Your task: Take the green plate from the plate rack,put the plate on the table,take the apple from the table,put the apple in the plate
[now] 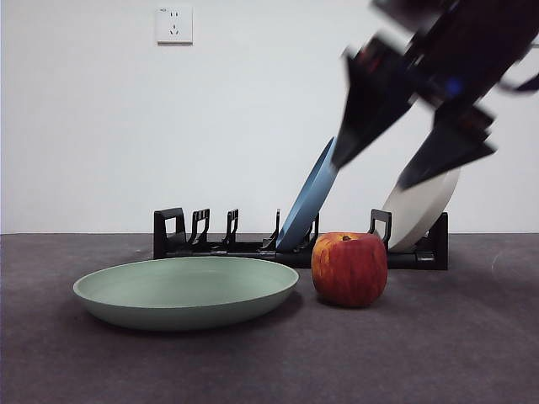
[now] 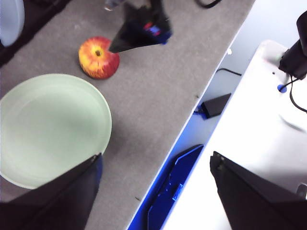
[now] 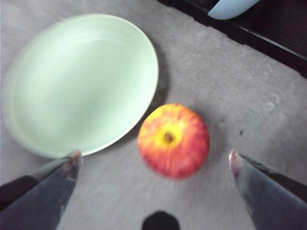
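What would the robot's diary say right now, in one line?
pale green round plate: flat on table, empty | round red apple: on table beside plate | right gripper: open above apple | left gripper: open, empty

You see even, soft light; motion blur smears the right gripper (image 1: 366, 175), and the apple (image 3: 173, 140) and green plate (image 3: 81, 84) look soft.

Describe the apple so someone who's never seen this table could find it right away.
Start at the long black plate rack at the back of the table, then come forward to the pale green plate lying flat. The apple sits on the table just beside that plate. It is the only round red and yellow thing there.
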`<act>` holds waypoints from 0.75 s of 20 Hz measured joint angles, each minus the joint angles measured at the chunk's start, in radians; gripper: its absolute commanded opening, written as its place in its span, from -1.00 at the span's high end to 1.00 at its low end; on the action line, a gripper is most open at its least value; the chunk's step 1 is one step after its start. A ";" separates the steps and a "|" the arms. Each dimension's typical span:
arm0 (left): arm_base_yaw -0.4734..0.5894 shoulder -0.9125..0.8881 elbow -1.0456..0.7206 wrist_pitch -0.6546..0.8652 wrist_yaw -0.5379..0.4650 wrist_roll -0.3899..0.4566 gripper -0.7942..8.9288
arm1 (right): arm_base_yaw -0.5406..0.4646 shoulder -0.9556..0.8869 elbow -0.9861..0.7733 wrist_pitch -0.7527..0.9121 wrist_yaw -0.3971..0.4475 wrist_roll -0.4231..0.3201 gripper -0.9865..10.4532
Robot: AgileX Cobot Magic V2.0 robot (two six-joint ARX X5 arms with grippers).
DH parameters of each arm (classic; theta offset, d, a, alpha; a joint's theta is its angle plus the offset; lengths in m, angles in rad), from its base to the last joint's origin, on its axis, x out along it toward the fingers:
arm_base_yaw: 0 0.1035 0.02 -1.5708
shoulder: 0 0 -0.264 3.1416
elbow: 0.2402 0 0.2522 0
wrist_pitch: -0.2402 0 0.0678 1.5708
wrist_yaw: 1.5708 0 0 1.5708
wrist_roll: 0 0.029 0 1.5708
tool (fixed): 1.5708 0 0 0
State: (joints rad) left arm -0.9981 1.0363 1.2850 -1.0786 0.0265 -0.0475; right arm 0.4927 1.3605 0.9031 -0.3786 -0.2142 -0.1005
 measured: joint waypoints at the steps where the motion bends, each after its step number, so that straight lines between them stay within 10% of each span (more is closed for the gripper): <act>1: 0.000 0.000 0.000 -0.005 0.001 -0.003 0.06 | 0.009 0.040 0.000 0.028 0.006 0.000 -0.38; 11: 0.000 0.000 0.000 -0.009 0.003 -0.025 0.06 | 0.019 0.288 0.000 0.150 0.032 0.000 -0.34; 15: 0.000 0.000 0.000 -0.009 0.003 -0.025 0.06 | 0.019 0.299 0.000 0.164 0.035 0.000 0.14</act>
State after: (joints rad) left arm -0.9981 1.0363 1.2850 -1.0874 0.0296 -0.0723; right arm 0.5121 1.6592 0.9035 -0.2142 -0.1795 -0.1005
